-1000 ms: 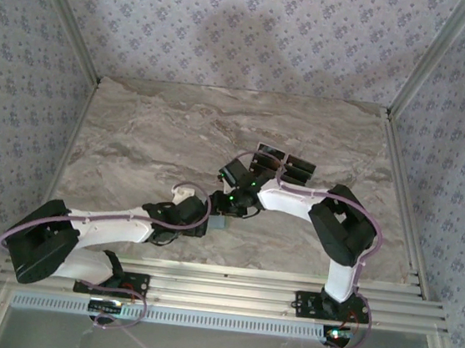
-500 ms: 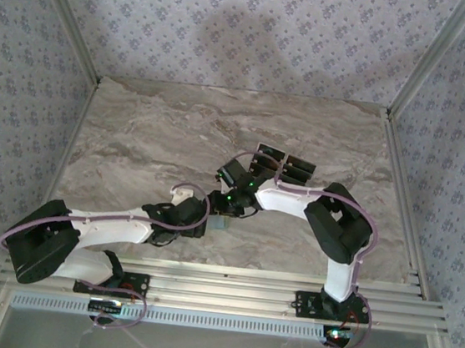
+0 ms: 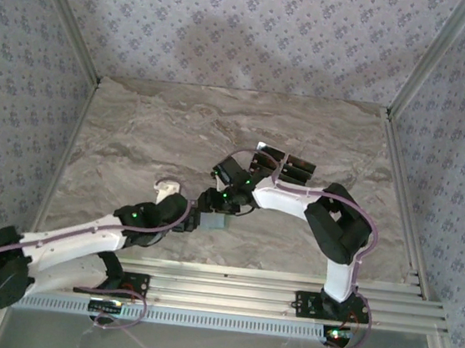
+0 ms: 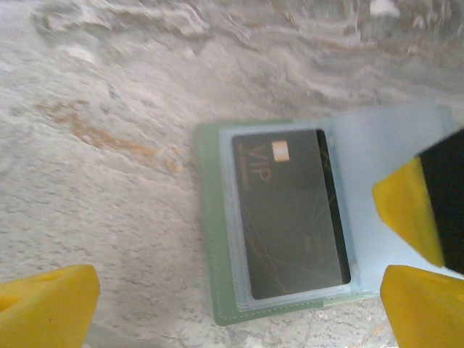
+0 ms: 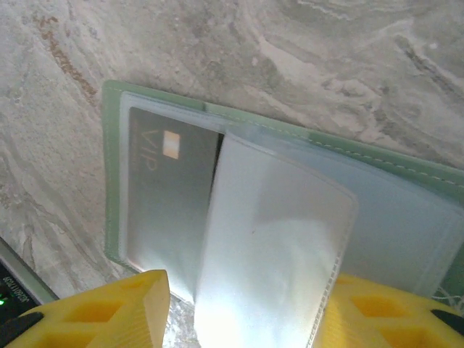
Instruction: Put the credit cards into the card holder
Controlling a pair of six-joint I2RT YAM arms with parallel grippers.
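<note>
Marble table [image 3: 137, 129] from above: spare credit cards [image 3: 298, 170] lie at one o'clock of the green card holder [image 3: 215, 220], which sits between my grippers. Left wrist: my left gripper [image 4: 232, 308] gapes, released, above the holder's sleeved VIP card [image 4: 290, 214]. Right wrist: my right gripper [image 5: 246, 312] straddles a floppy, slippery clear sleeve [image 5: 268, 239]; pinched or not, I cannot tell. Stiff cards want edge grips

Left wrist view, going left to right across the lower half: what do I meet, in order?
Yellow fingertip → bare table → card holder's green rim → VIP card → clear sleeve → other yellow fingertip.
</note>
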